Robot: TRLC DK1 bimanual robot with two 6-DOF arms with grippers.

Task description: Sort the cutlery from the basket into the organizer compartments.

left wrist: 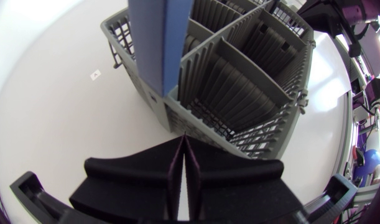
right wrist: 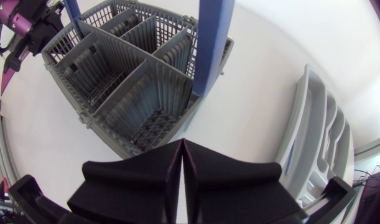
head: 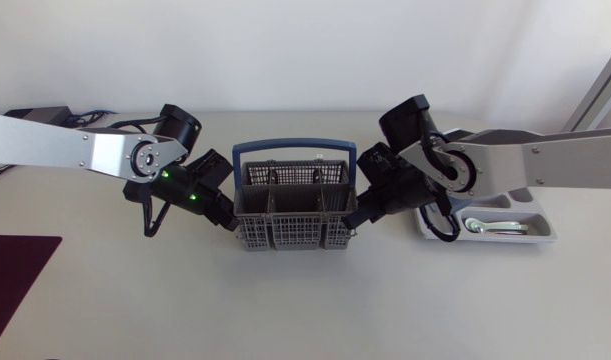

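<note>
The grey plastic basket (head: 285, 236) stands upright at the middle of the desk (head: 305, 310), its blue handle (head: 293, 147) arching over the top from one side to the other; inner walls split it into several compartments.

The left arm comes in from the left, and its tool (head: 228, 215) sits low against the basket's left end; in the left wrist view the two black fingers (left wrist: 140, 171) are clenched flat against each other with nothing between them, their tips just at the foot of the basket's wall.

The right arm comes in from the right, and its tool (head: 362, 212) sits against the basket's right end; in the right wrist view its fingers (right wrist: 137, 171) are likewise clenched on nothing, tips just beside the basket's lower corner.

The white organizer (head: 545, 226) lies on the desk to the right of the basket, partly under the right arm; a spoon (head: 495, 227) lies flat in one of its long compartments.

A dark red mat (head: 15, 275) lies at the desk's near left edge, well apart from the basket.
</note>
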